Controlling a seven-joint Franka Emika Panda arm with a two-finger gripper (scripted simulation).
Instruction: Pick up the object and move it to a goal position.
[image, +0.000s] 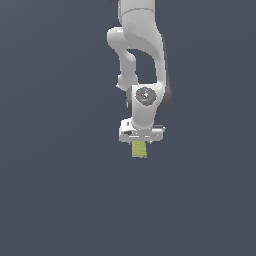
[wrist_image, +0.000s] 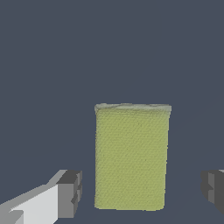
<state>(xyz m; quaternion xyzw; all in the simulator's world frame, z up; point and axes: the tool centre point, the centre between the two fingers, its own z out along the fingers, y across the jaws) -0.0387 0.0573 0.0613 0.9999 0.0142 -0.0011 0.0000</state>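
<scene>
We take the yellow-green block (image: 139, 149) as our landmark and work across from the left. In the exterior view there is only the flat dark grey-blue ground (image: 55, 190) on the exterior view's left of the block, plain and unmarked. Directly above the block sits the white gripper (image: 140, 141), its wide body broader than the block, and above that the white arm (image: 142, 60) rises to the upper edge of the picture, with a round joint cap facing the camera. The block shows just under the gripper body as a small upright rectangle; the fingers are not distinguishable in this view, so from here we cannot tell whether anything touches it.

The wrist view settles more. On one side of the block (wrist_image: 131, 157) we see a white finger with a dark grey pad (wrist_image: 70, 192), and a strip of ground shows between that pad and the block's nearer edge. The block itself stands between the two fingers, its mottled face toward the camera and a paler edge along its far end. On the other side, the second dark pad (wrist_image: 213, 190) lies well apart from the block. So the claw stands wide, straddling the block without holding it.
</scene>
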